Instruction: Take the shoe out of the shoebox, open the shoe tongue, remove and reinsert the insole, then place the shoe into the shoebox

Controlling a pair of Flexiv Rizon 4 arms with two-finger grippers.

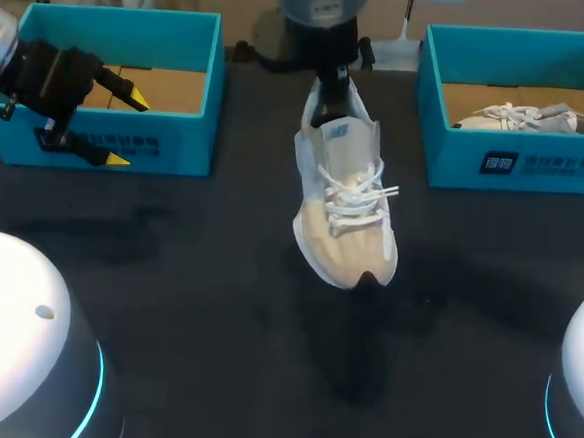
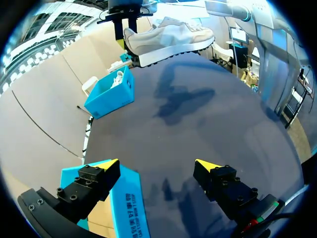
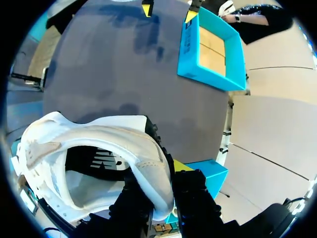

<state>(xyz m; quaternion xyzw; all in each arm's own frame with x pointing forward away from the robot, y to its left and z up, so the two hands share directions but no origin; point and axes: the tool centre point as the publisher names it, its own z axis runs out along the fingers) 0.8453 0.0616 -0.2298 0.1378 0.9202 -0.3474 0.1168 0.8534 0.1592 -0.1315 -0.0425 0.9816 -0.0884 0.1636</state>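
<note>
White-and-beige shoe (image 1: 345,208), turquoise shoeboxes (image 1: 107,138) (image 1: 517,160), dark grey table (image 1: 205,313)

head: above table (image 1: 166,300) | left wrist: low, far from shoe (image 2: 168,34) | right wrist: close (same shoe)

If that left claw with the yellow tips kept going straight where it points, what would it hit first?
The left gripper would most likely meet the dark table, short of the shoe hanging higher; depth is unclear.

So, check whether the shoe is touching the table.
Apart. The left wrist view shows the shoe hanging clear above the table, its shadow lying separate below.
</note>
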